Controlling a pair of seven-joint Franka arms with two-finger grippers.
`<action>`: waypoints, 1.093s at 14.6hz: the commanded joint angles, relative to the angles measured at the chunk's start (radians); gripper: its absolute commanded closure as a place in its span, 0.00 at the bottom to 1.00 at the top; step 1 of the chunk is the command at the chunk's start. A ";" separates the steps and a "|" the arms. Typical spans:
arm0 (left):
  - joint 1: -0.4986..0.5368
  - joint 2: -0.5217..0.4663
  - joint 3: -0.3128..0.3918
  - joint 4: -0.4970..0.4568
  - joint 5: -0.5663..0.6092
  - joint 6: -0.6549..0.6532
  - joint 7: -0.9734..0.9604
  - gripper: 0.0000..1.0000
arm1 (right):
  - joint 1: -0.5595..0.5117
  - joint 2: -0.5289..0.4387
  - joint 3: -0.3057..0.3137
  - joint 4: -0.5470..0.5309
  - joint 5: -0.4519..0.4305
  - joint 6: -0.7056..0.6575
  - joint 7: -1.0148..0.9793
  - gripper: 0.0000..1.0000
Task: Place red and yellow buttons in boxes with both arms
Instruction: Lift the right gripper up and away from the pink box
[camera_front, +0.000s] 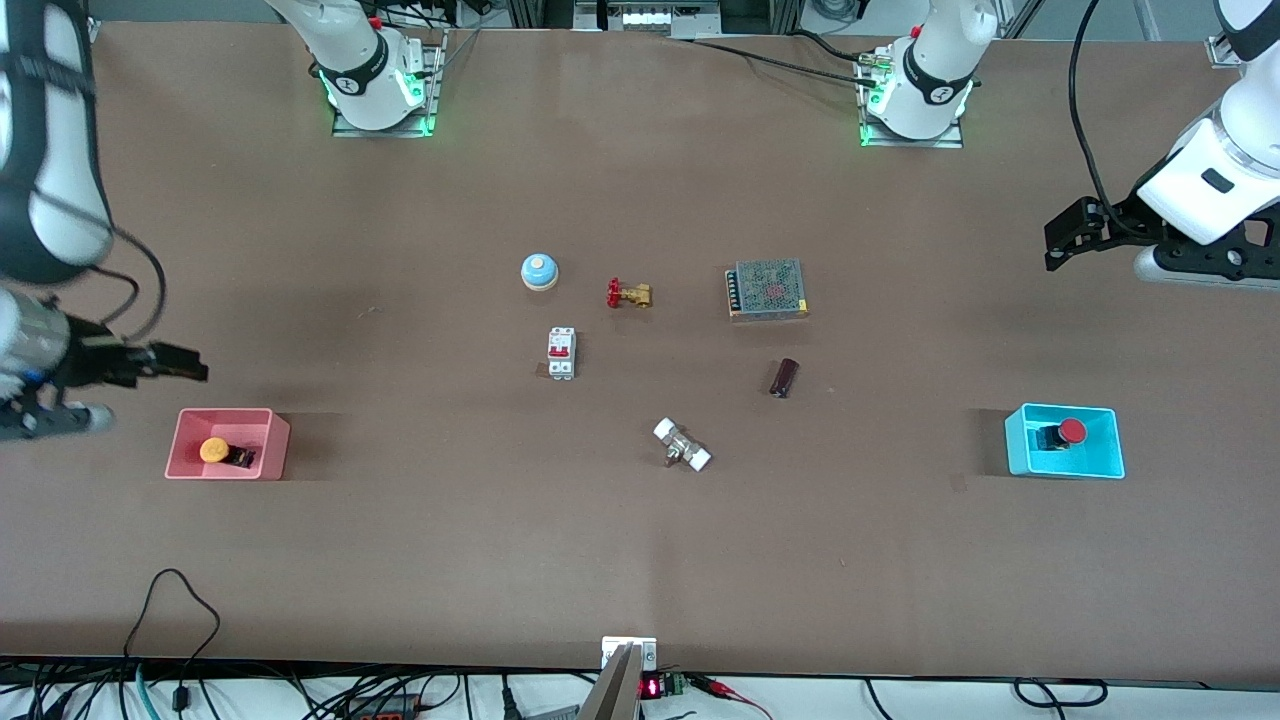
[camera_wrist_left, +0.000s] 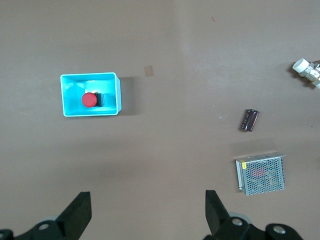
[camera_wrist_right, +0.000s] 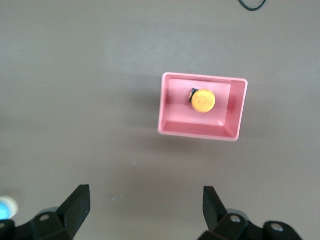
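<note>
The orange-yellow button (camera_front: 215, 450) lies in the salmon pink box (camera_front: 182, 440) at the right arm's end of the table. The red button (camera_front: 1072, 431) lies in the cyan box (camera_front: 1022, 450) at the left arm's end. My right gripper (camera_front: 190, 365) is open and empty, up in the air over bare table beside the pink box. My left gripper (camera_front: 1060, 240) is open and empty, high over bare table beside the cyan box. The right wrist view shows its gripper (camera_wrist_right: 146, 207), the pink box (camera_wrist_right: 170, 105) and the yellow button (camera_wrist_right: 203, 100). The left wrist view shows its gripper (camera_wrist_left: 148, 210), the cyan box (camera_wrist_left: 116, 95) and the red button (camera_wrist_left: 89, 100).
In the middle of the table stand a blue dome bell (camera_front: 539, 271), a brass valve with a red handle (camera_front: 629, 294), a grey mesh-topped unit (camera_front: 767, 289), a white breaker (camera_front: 561, 353), a dark cylinder (camera_front: 784, 378) and a white-ended fitting (camera_front: 682, 446).
</note>
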 joint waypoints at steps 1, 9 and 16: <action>0.000 0.017 0.011 0.031 -0.013 -0.021 0.049 0.00 | 0.012 -0.125 0.004 -0.030 -0.033 -0.099 0.028 0.00; -0.005 0.015 0.004 0.031 -0.013 -0.049 0.049 0.00 | 0.014 -0.258 0.047 -0.088 -0.063 -0.181 0.074 0.00; -0.005 0.014 0.002 0.031 -0.013 -0.058 0.039 0.00 | 0.041 -0.242 0.045 -0.065 -0.072 -0.212 0.088 0.00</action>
